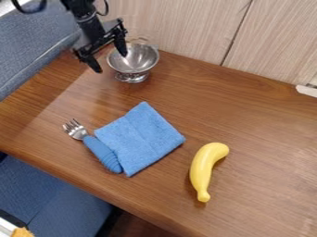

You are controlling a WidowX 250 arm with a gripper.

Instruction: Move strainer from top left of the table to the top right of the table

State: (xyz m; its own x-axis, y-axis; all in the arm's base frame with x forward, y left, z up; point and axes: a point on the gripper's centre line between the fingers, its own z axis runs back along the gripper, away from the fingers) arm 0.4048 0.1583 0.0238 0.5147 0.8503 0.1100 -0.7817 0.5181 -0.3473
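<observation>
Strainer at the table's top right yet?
No, the strainer stands near the top left of the table, behind the blue cloth.

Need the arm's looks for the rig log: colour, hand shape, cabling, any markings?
Arm is black and slim. Hand is black too: a wide crossbar carrying two chunky dark fingers that narrow toward blunt tips. Black cables loop loosely beside the arm, one on either side. No markings I can make out.
</observation>
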